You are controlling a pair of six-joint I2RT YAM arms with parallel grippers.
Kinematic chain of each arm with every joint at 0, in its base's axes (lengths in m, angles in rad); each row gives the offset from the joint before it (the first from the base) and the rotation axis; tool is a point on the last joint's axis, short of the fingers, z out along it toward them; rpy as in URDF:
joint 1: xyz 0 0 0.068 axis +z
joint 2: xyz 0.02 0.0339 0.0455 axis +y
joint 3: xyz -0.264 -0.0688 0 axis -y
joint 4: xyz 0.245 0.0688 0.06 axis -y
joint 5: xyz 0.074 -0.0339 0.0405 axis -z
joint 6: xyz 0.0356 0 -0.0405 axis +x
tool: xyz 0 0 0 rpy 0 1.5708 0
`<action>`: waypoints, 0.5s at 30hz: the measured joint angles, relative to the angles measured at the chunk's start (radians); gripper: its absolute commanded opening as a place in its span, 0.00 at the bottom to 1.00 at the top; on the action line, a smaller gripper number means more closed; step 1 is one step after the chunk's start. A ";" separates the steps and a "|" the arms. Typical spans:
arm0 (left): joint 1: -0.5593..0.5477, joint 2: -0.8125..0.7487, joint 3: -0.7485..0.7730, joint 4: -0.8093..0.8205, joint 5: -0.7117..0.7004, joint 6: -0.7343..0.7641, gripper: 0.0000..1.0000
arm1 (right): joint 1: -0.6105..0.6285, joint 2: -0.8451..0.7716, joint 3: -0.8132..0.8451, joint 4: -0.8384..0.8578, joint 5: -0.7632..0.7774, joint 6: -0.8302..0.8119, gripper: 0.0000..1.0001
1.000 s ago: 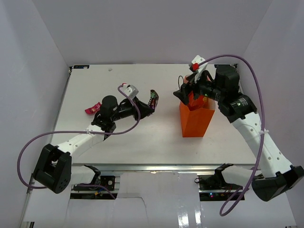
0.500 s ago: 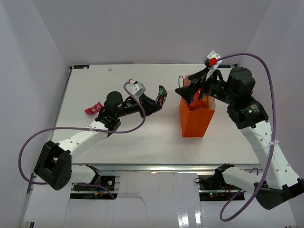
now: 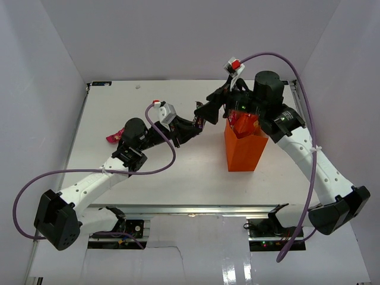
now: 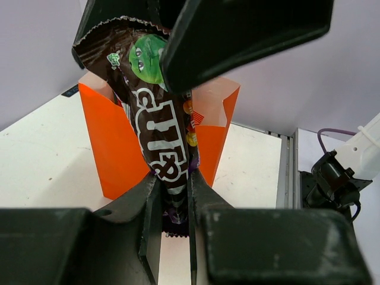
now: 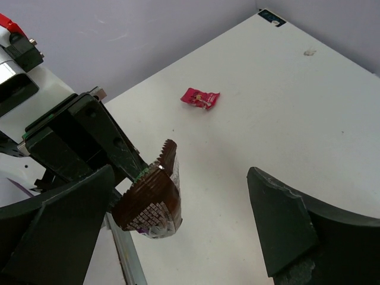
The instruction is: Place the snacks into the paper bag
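A small magenta-pink packet [image 3: 113, 138] lies flat on the white table [image 3: 178, 172], far left and well apart from the rest. Right of it the left gripper [image 3: 191, 127] has its jaws narrowed onto the lower end of a candy packet [image 4: 159, 133], a glossy dark-brown wrapper with white lettering, a green cartoon face and a crimped top, held in the air just left of the bag's mouth. The right gripper [image 5: 172, 231] spreads its jaws wide around the packet's upper end, beside the upright bright orange paper bag [image 3: 244, 151], whose open top shows a red-orange chip bag [image 3: 246, 124].
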 measured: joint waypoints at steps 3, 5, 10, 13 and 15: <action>-0.004 0.000 0.000 0.000 -0.013 0.001 0.14 | 0.033 0.014 0.000 0.000 0.012 0.006 0.89; -0.006 0.000 0.000 -0.001 -0.023 0.003 0.14 | 0.050 0.018 0.000 0.000 0.020 0.013 0.77; -0.007 0.000 0.002 -0.002 -0.037 0.008 0.15 | 0.063 0.021 -0.001 0.004 0.037 0.039 0.43; -0.007 0.000 0.007 -0.003 -0.050 0.008 0.21 | 0.063 0.023 -0.003 0.009 0.040 0.058 0.29; -0.008 0.000 0.008 -0.003 -0.057 0.009 0.29 | 0.063 0.023 -0.006 0.014 0.040 0.060 0.17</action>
